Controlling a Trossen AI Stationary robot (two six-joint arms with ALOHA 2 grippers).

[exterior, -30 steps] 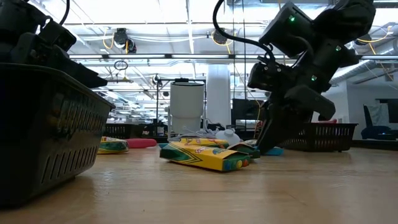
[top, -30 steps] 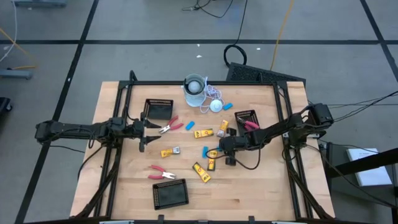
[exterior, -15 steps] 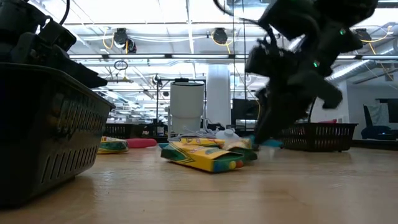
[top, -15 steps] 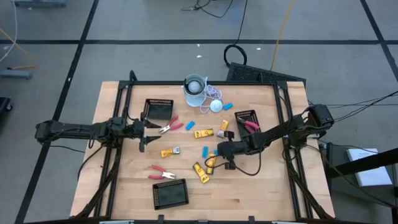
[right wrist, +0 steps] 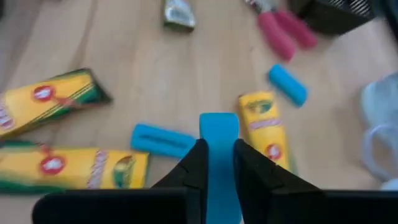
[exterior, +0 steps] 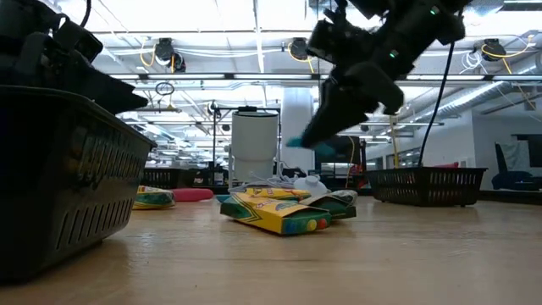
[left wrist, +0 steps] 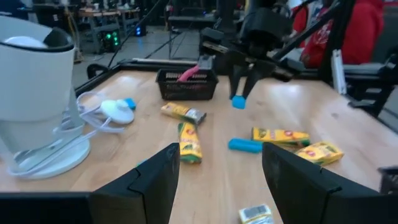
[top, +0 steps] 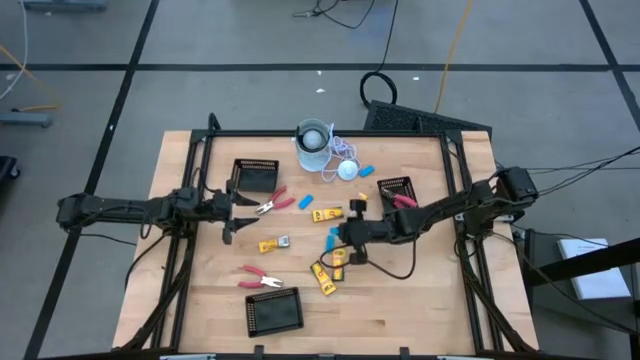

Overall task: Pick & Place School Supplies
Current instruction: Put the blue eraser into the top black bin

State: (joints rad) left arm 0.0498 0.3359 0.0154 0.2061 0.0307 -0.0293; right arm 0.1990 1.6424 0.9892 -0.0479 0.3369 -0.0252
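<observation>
My right gripper hangs over the middle of the table, shut on a light-blue stick. The low view shows this stick well above the wood. Another blue stick and yellow-and-black boxes lie flat below it. Red-handled tools lie near the left tray and toward the near edge. My left gripper waits open over the table's left side, beside a black mesh tray, touching nothing. My right gripper pinches the light-blue stick between its two fingers, with the stick lying along them. One end sits between the fingers and the rest juts out past the tips. The fingers slant down from the table's right. The stick is lifted clear of the table.
Black mesh trays sit at the left, at the right with red handles inside, and at the near edge. A white cup and a white corded disc stand at the far edge. More yellow boxes lie scattered in the middle.
My right gripper has moved toward the table's left and risen from table height. It carries the light-blue stick up off the wood, clear of the yellow boxes.
</observation>
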